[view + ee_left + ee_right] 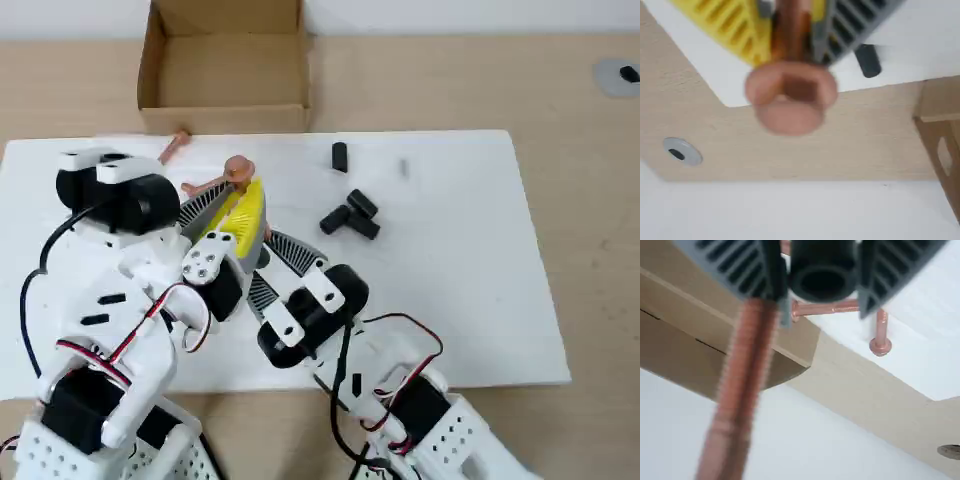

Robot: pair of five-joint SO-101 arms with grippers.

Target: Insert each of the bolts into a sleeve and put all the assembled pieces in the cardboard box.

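Note:
My left gripper, with one yellow and one grey finger, is shut on a copper bolt whose head points toward the cardboard box. The left wrist view shows that bolt's head up close, below the left gripper. Just behind it, my right gripper is shut on a black sleeve held between the grey fingers of the right gripper. The held bolt's threaded shank runs beside the sleeve, not inside it. Two loose bolts lie near the box.
Several black sleeves lie on the white mat to the right of the grippers. The open box stands beyond the mat's far edge. A cable grommet is set in the wooden table at the far right.

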